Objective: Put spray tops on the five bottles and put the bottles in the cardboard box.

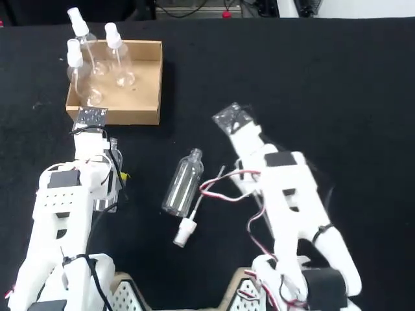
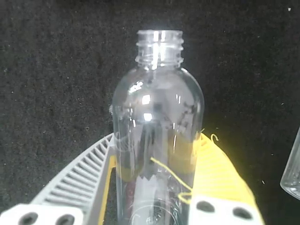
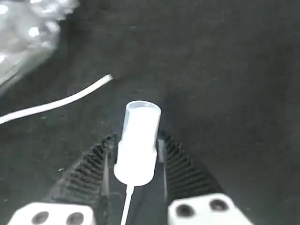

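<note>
A clear bottle [image 2: 157,122] with an open threaded neck lies on its side between the fingers of my left gripper [image 2: 157,140], which is shut on it. From above, this bottle [image 1: 115,159] is just in front of the cardboard box [image 1: 146,84]. My right gripper [image 3: 137,140] is shut on a white spray top [image 3: 138,145], its thin tube running back toward the wrist. A second uncapped bottle [image 1: 183,181] lies on the black cloth between the arms. A loose spray top [image 1: 185,232] with its tube lies just below that bottle. Three capped bottles [image 1: 120,61] stand in the box.
The right arm [image 1: 285,188] stretches up from the near edge beside the second bottle [image 3: 23,33]. The loose top's tube [image 3: 56,101] crosses the cloth close to my right gripper. The second bottle's edge [image 2: 293,168] shows off to one side in the left wrist view.
</note>
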`<action>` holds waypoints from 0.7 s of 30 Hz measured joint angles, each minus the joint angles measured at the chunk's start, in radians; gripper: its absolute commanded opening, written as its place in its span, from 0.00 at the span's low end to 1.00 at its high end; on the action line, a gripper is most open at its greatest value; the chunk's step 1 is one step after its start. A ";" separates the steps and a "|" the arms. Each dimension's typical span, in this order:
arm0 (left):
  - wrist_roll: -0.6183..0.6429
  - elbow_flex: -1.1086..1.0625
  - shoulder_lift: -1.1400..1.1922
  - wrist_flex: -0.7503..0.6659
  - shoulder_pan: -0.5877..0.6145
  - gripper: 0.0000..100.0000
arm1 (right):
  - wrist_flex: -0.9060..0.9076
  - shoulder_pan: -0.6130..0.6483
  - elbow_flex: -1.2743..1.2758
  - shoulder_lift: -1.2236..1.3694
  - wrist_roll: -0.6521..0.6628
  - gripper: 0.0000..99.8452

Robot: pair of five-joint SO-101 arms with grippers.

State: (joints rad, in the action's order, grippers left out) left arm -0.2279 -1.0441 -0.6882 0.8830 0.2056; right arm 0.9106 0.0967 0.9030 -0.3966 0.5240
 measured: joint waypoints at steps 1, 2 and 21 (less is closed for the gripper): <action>0.000 0.000 0.000 0.000 0.000 0.19 | 0.000 -0.005 -0.023 0.025 0.006 0.03; 0.000 0.000 0.000 0.000 0.000 0.19 | 0.009 -0.006 -0.049 0.055 0.009 0.03; 0.000 0.000 0.000 0.000 0.000 0.19 | 0.425 -0.006 -0.629 0.525 -0.041 0.20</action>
State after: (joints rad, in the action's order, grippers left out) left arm -0.2279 -1.0441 -0.6882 0.8830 0.2056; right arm 1.3357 0.0905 0.2739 0.1281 0.4826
